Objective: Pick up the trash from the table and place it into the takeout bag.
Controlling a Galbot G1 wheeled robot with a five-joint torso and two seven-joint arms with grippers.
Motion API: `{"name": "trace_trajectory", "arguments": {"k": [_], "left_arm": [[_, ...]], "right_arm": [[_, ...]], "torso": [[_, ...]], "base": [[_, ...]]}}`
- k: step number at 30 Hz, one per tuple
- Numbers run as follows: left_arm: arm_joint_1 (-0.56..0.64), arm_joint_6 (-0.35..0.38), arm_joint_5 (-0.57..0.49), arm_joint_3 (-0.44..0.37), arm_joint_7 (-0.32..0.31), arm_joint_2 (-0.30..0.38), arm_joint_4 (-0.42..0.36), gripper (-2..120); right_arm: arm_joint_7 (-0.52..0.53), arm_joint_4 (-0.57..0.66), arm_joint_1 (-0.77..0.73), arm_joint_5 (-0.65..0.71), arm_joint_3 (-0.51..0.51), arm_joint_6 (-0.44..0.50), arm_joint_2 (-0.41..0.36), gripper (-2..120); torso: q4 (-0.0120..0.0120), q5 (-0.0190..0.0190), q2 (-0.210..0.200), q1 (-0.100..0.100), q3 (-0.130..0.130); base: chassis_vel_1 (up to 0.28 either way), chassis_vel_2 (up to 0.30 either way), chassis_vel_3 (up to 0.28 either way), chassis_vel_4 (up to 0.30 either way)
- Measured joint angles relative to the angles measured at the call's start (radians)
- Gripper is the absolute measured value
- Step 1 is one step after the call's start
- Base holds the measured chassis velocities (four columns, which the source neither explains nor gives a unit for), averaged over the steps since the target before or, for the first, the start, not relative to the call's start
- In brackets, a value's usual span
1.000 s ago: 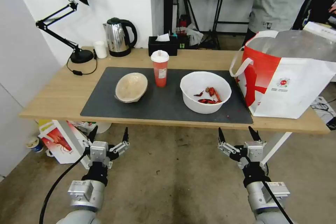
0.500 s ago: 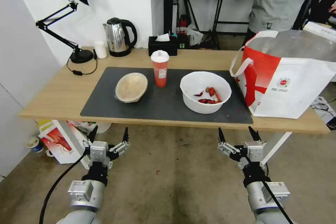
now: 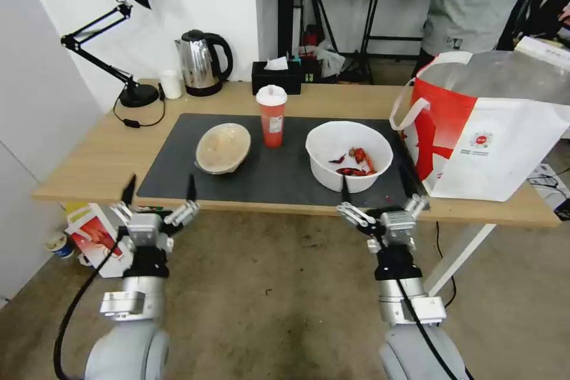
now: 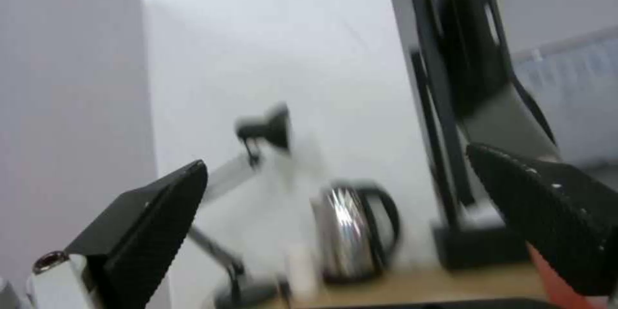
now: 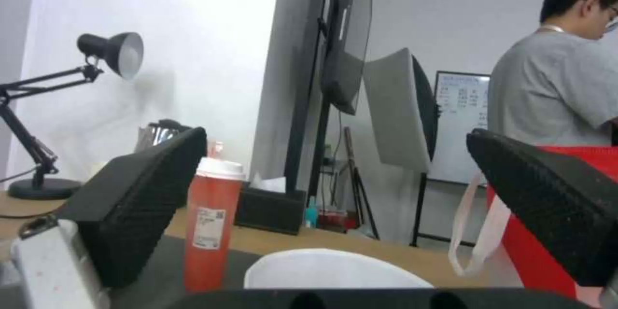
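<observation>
On the dark mat of the table [image 3: 89, 154] stand three pieces of trash: a shallow beige bowl [image 3: 222, 148], a tall red cup with a white lid [image 3: 272, 116] [image 5: 211, 222], and a large white bowl with red crayfish scraps [image 3: 348, 155] [image 5: 335, 269]. The white-and-red takeout bag [image 3: 496, 130] [image 5: 534, 231] stands open at the table's right end. My left gripper [image 3: 159, 188] is open at the table's front edge, left of the mat. My right gripper [image 3: 375, 190] is open just in front of the white bowl.
At the back of the table are a black desk lamp [image 3: 122, 41], a steel kettle [image 3: 200, 63], a small white cup [image 3: 171, 84] and a black tissue box [image 3: 275, 76]. A smaller red-and-white bag [image 3: 98, 237] sits on the floor under the table's left end. A person stands behind the bag.
Both arms have risen from a little above table height to well above it, at the table's front edge. The left gripper shifted left, the right gripper shifted left toward the white bowl. Nothing on the table moved.
</observation>
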Motion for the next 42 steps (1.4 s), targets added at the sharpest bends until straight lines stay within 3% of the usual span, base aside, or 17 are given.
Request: {"name": "trace_trajectory", "arguments": {"k": [4,12,17,22,29,42], "left_arm": [[-0.025,-0.038,0.006,-0.011,-0.001,-0.008,0.011,100],[-0.02,-0.036,-0.001,-0.016,0.014,-0.009,-0.009,100],[0.047,0.048,-0.068,-0.021,0.121,-0.003,-0.165,100],[0.074,0.112,-0.075,0.003,0.168,0.015,-0.184,100],[0.091,0.157,-0.095,0.001,0.19,0.037,-0.198,100],[0.101,0.178,-0.105,0.01,0.206,0.032,-0.194,100]], "right_arm": [[-0.012,0.013,-0.006,0.025,0.003,-0.011,-0.01,100],[-0.041,0.019,-0.012,0.079,0.018,-0.042,-0.034,100],[-0.06,0.032,-0.019,0.163,0.058,-0.102,-0.089,100],[-0.073,0.039,-0.03,0.236,0.097,-0.143,-0.138,100],[-0.107,0.068,-0.05,0.366,0.193,-0.225,-0.252,100],[-0.169,0.166,-0.071,0.678,0.408,-0.413,-0.61,100]], "torso": [[0.0002,-0.0002,0.0,0.0,0.0],[0.0,-0.0002,0.0,0.0,0.0],[0.0006,0.0002,0.0,0.0,0.0],[0.0002,0.0,0.0,0.0,0.0],[0.0002,0.0002,0.0,0.0,0.0],[0.0002,0.0001,0.0,0.0,0.0]], "base": [[0.0,0.0,0.0,0.0],[0.0,0.0,0.0,0.0],[0.0,0.0,0.0,0.0],[0.0,0.0,0.0,0.0],[0.0,0.0,0.0,0.0],[0.0,0.0,0.0,0.0]]}}
